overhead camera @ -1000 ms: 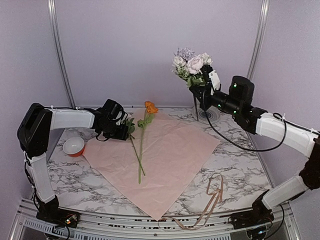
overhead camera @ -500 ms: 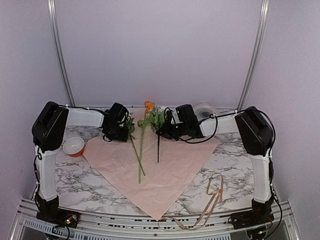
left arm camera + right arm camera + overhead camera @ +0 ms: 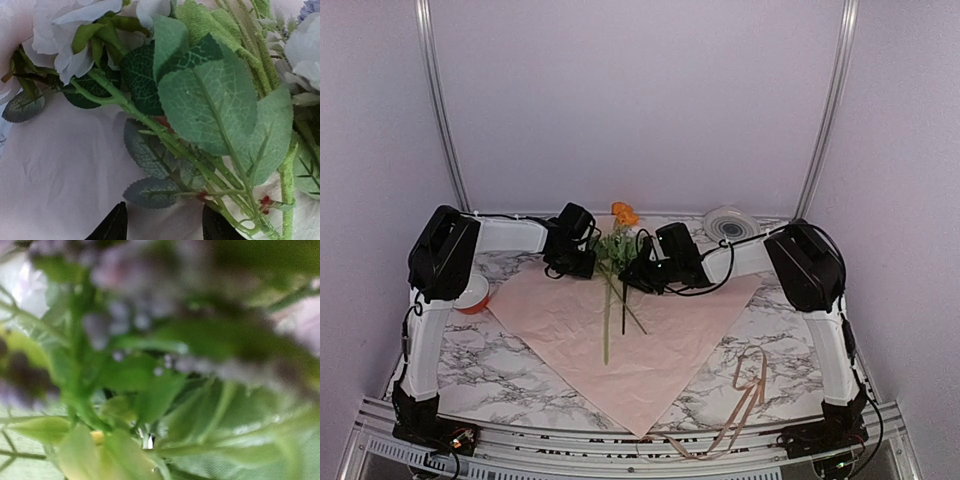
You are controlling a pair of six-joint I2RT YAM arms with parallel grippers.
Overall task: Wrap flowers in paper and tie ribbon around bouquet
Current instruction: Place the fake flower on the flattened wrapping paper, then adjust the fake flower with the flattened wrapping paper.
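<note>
Flowers [image 3: 618,246] on paper [image 3: 665,340] between left tool [image 3: 167,227], jaws apart, and right tool [image 3: 633,275], state unclear

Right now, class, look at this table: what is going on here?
Two robot arms are working at the flowers lying on the paper, a pink sheet spread on the marble table. The left gripper hovers open beside the leafy stems. The right gripper is down among the blooms, though whether it grips them is unclear. The ribbon lies loose at the near right edge, not yet used.
</note>
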